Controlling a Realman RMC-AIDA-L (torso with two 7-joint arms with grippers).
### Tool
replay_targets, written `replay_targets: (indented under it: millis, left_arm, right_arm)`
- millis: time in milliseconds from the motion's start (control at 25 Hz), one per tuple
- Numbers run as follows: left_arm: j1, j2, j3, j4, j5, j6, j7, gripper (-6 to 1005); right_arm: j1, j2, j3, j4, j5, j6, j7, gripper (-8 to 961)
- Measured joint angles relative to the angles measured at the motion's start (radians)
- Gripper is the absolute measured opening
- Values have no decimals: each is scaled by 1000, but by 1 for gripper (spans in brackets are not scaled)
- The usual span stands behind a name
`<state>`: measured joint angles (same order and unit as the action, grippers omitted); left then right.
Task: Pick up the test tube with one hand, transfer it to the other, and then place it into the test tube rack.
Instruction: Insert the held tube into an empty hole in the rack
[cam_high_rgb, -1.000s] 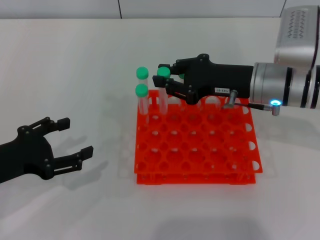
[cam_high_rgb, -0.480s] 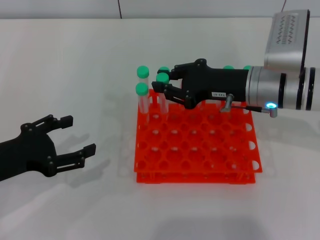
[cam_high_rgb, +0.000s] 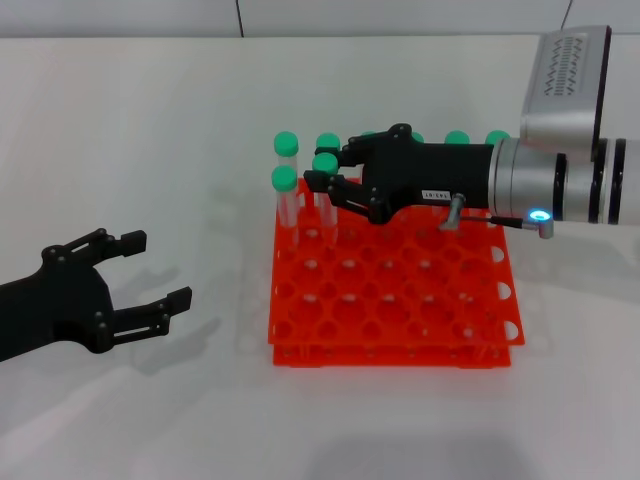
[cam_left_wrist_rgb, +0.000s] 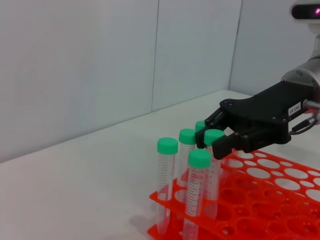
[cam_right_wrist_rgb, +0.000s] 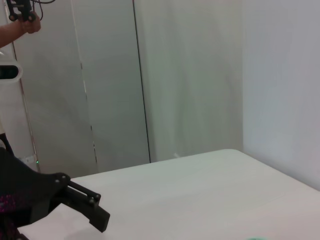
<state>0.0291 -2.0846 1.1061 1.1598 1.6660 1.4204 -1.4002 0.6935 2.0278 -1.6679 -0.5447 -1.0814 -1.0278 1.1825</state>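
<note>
My right gripper (cam_high_rgb: 325, 168), black with a small white label and a silver wrist, reaches over the back left part of the orange test tube rack (cam_high_rgb: 400, 300). Its fingers close around a green-capped test tube (cam_high_rgb: 324, 162) just under the cap. The tube stands upright with its lower end in a rack hole. The left wrist view shows the same grip (cam_left_wrist_rgb: 216, 140) on the tube (cam_left_wrist_rgb: 214, 136) over the rack (cam_left_wrist_rgb: 260, 200). My left gripper (cam_high_rgb: 160, 268) is open and empty, low over the table to the left of the rack.
Two more green-capped tubes (cam_high_rgb: 286, 143) (cam_high_rgb: 283, 179) stand in the rack's left column beside the held tube. Several others (cam_high_rgb: 457, 138) stand along the back row behind my right hand. The white table (cam_high_rgb: 150, 130) surrounds the rack.
My right gripper has come down with the tube, so the tube sits lower in the rack. The left gripper has barely moved.
</note>
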Motion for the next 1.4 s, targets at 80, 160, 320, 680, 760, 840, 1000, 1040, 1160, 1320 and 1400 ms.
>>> replay_targets:
  millis: [80, 160, 320, 680, 760, 840, 1000, 1040, 1160, 1320, 1400]
  left_arm:
    - [0, 0, -1, -1, 0, 0, 2, 893]
    - [-1, 0, -2, -3, 0, -1, 3, 893]
    - [-4, 1, -3, -7, 0, -1, 4, 893]
    - [-5, 2, -3, -9, 0, -2, 6, 893]
    - [-5, 2, -3, -9, 0, -2, 6, 893]
    - [-4, 2, -3, -9, 0, -2, 6, 893]
    - [-3, 2, -3, -10, 0, -2, 6, 893]
    - [-3, 2, -3, -10, 0, -2, 6, 893]
    - [-3, 3, -3, -11, 0, -1, 6, 892]
    - [-4, 3, -4, -10, 0, -1, 6, 892]
    - [-4, 3, -5, -10, 0, -1, 6, 892]
  right_arm:
    - [0, 0, -6, 0, 0, 5, 0, 296]
    - [0, 0, -10, 0, 0, 7, 0, 296]
    - [-5, 0, -10, 0, 2, 8, 0, 297]
    - [-10, 0, -10, 0, 6, 22, 4, 299]
    - [-11, 0, -9, -3, 6, 23, 7, 300]
    - [-12, 0, -8, -7, 7, 22, 8, 300]
    - [-13, -2, -9, -20, 7, 13, 9, 301]
    - [-14, -2, -9, -24, 7, 12, 9, 302]
    - [-15, -3, -9, -29, 8, 12, 9, 306]
    - [-21, -5, -10, -43, 8, -6, 15, 320]
    - [-34, -9, -7, -66, 7, -28, 29, 323]
